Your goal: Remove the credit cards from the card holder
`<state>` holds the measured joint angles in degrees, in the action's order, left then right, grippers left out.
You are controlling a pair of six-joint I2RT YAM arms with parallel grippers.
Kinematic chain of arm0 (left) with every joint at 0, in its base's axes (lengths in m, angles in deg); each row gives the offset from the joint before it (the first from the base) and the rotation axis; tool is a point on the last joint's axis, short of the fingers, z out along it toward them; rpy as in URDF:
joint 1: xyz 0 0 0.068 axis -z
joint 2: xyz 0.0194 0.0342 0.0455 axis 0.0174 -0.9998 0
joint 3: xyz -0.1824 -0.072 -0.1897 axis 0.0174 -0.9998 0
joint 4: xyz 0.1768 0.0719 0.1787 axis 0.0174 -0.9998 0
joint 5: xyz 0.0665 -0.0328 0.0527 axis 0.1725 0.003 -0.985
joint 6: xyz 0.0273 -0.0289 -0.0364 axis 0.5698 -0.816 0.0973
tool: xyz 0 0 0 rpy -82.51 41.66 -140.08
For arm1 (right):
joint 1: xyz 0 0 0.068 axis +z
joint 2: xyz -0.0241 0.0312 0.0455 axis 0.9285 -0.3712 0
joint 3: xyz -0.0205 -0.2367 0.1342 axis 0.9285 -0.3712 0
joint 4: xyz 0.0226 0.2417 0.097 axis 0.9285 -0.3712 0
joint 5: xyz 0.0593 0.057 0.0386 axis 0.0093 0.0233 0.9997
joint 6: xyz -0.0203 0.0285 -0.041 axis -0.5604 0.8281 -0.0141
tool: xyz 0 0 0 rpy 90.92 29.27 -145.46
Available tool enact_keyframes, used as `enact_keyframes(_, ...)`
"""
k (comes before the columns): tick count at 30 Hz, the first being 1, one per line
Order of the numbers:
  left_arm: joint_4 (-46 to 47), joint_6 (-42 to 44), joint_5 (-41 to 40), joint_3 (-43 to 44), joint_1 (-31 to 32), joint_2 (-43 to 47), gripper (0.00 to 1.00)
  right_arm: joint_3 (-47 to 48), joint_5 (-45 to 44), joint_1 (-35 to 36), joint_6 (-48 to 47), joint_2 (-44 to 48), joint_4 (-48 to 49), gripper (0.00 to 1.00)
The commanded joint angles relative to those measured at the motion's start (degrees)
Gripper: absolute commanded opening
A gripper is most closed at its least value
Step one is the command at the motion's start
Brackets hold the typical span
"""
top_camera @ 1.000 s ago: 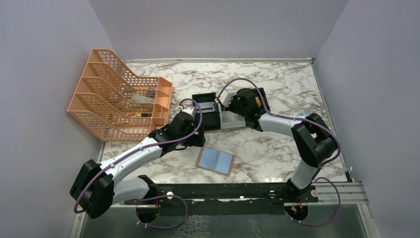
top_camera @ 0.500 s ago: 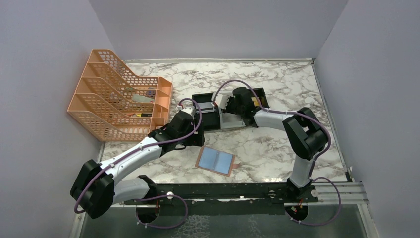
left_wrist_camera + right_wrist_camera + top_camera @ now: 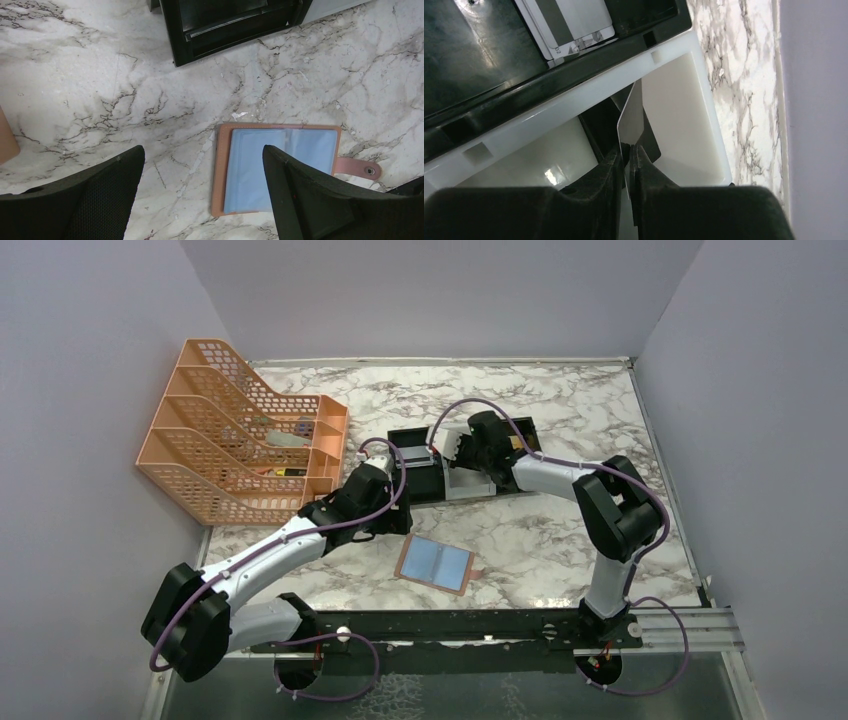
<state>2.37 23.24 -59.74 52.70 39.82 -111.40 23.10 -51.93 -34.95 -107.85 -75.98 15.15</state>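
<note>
Right gripper (image 3: pixel 628 150) clamped on a pale credit card (image 3: pixel 632 116), card edge-up inside the white compartment of the tray (image 3: pixel 549 106), mid-table | striped card (image 3: pixel 569 22) flat in the black compartment | left gripper (image 3: pixel 201 156) jaws wide, holding nothing | card holder (image 3: pixel 278 167) open flat, blue lining up, by the table's (image 3: pixel 90 90) near edge

I've got the marble tabletop (image 3: pixel 560 400) under everything, grey veins on white. Far left, an orange mesh file rack (image 3: pixel 225 430) with stepped slots sits by the wall, and I can't make out the few small items inside. Centre back, a black-and-white compartment tray (image 3: pixel 549 107) lies flat. Pale lilac walls (image 3: pixel 440 290) box in three sides.
</note>
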Motion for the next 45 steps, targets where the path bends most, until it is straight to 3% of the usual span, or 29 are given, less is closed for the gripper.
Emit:
enact_keyframes(1, -1.4, -0.2, -0.9, 0.3, -0.4, 1.6, 0.90, 1.8, 2.4, -0.3, 0.1, -1.7, -3.5, 0.17)
enact_keyframes(2, -1.4, -0.3, -0.9, 0.2, -0.4, 1.8, 0.90, 2.2, 2.7, -0.3, 0.6, -2.0, -3.4, 0.25)
enact_keyframes(3, -1.4, -0.3, -0.8, 0.1, -0.4, 2.0, 0.90, 2.5, 3.0, -0.4, 1.2, -2.2, -3.0, 0.27)
enact_keyframes(13, -2.3, -0.5, -1.4, -0.7, -0.6, 3.6, 0.90, 0.5, 1.4, -0.5, 0.0, -2.1, 1.2, 0.27)
enact_keyframes(21, -1.8, -0.7, -0.2, -0.2, -0.6, 3.3, 0.90, -0.4, -4.6, -0.5, 11.6, 1.8, 9.2, 0.27)
enact_keyframes(26, -1.4, -1.1, 0.4, -0.3, -0.6, 3.2, 0.90, 5.1, -10.1, -0.5, 36.2, 2.8, -1.6, 0.17)
enact_keyframes(30, -1.3, -1.1, 0.8, -0.4, -0.6, 3.5, 0.89, 9.3, -3.8, -0.5, 50.9, 0.9, -15.8, 0.03)
enact_keyframes(32, -1.2, -0.9, 0.9, -0.4, -0.7, 3.6, 0.89, 9.0, -2.5, -0.5, 55.2, 0.7, -18.1, 0.01)
enact_keyframes(45, -1.0, -0.8, 1.3, -0.2, -0.7, 3.9, 0.89, 12.3, -6.8, -0.4, 61.4, -4.9, -22.8, 0.01)
